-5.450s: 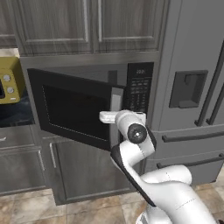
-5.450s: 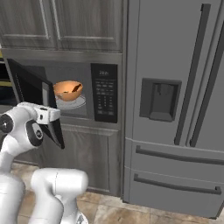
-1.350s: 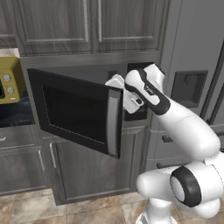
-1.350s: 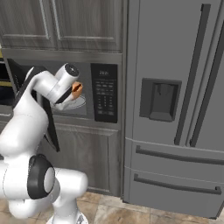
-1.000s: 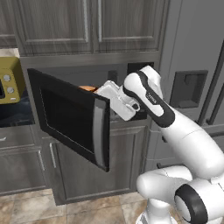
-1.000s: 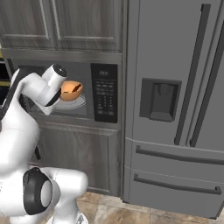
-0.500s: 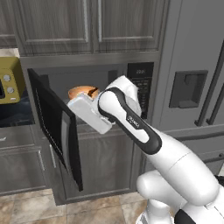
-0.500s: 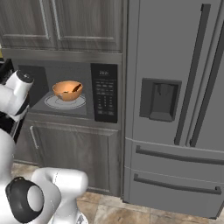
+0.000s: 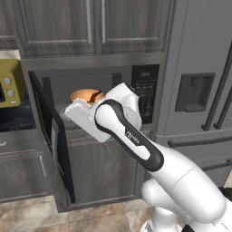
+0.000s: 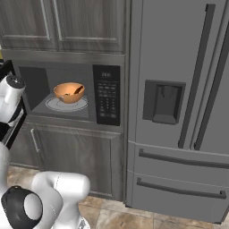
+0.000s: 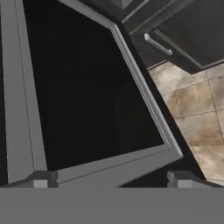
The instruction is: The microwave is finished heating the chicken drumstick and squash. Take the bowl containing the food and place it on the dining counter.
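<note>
Pincer [image 11: 109,177] fingers are spread apart, nothing gripped, facing the microwave [image 10: 67,94] door's dark glass; the bowl [image 10: 69,92] is seen on the turntable inside.

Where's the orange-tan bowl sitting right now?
The round orange-tan bowl sits on the round white turntable inside the open black microwave, left of its button panel, centre-left in the right base view.

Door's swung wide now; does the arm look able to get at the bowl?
Probably yes: the microwave door stands wide open, the bowl sits unobstructed on the turntable, and the gripper holds nothing, jaws open.
</note>
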Controlling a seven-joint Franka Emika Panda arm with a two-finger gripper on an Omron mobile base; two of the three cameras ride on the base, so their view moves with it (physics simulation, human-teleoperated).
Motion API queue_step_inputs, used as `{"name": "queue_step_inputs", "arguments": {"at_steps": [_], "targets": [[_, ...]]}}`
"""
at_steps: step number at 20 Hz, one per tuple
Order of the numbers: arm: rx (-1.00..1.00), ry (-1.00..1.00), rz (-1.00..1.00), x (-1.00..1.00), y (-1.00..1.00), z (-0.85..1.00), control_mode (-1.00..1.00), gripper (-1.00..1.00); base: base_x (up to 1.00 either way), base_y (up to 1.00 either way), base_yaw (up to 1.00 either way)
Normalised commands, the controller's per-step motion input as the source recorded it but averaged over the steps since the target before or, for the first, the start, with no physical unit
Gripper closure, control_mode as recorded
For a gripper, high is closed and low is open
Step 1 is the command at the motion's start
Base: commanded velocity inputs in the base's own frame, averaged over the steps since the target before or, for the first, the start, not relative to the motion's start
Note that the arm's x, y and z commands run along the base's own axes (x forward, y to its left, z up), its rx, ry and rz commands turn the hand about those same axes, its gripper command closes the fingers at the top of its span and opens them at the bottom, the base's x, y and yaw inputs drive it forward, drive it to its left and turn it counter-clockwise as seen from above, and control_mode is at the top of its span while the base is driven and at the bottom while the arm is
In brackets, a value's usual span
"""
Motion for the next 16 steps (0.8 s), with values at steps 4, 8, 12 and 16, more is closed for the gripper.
{"name": "queue_step_inputs", "arguments": {"at_steps": [4,8,12,16], "targets": [[0.00,0.00,-0.18,0.14,-1.00,0.39,-1.00,-1.00,0.00,0.00,0.00],[0.00,0.00,-0.24,0.34,-1.00,0.47,-1.00,-1.00,0.00,0.00,0.00],[-0.01,0.00,-0.27,0.69,-1.00,0.34,-1.00,-1.00,0.00,0.00,0.00],[-0.04,0.00,-0.30,0.81,-1.00,0.03,-1.00,-1.00,0.00,0.00,0.00]]}}
